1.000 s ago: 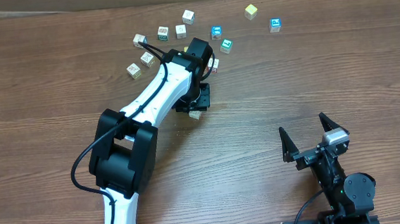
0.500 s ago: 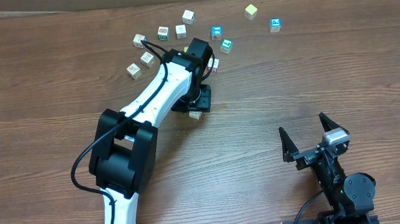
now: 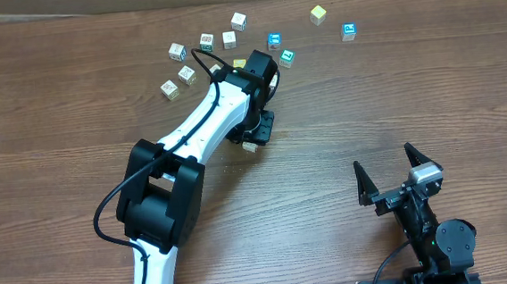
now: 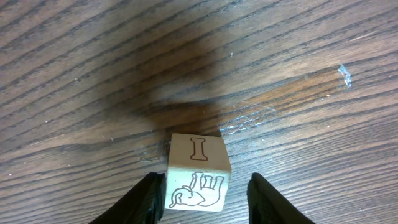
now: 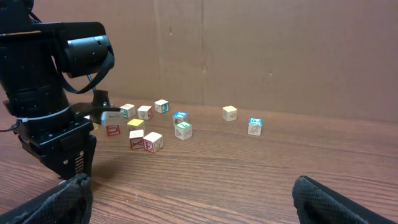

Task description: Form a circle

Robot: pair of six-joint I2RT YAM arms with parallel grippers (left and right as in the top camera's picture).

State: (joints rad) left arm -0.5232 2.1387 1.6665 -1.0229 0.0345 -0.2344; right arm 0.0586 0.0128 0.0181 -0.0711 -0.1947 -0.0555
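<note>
Left gripper [image 4: 205, 198] is pointing straight down at the table [image 4: 74, 74] with one little picture cube [image 4: 198, 171] sitting between its fingers. It's the one with a letter I on top and an elephant on the side facing the wrist cam. The jaws are partly apart, straddling it: one finger looks like it's right against the cube and there's a visible gap on the other side, so I wouldn't call it clamped.

The circle [image 3: 240, 62] itself, a loose ring-ish bunch of cubes, sits just past the gripper on the far side of it from the arm's base, near but not touching. Two stray cubes [image 3: 318, 14] lie further out, off to that same far side.

The right gripper [image 3: 384, 158] is parked well away from all of it, jaws wide apart, nothing in them.

Handling-wise, my guess is these are light, rigid blocks with flat faces, not fragile, but they'll skate or twist on the wood if nudged off-centre. I'd take it on two opposite flat sides, fingers square to the faces and low down, centred so it doesn't pivot. Coming in beside the ring, a clipped neighbour would probably scoot out of place
</note>
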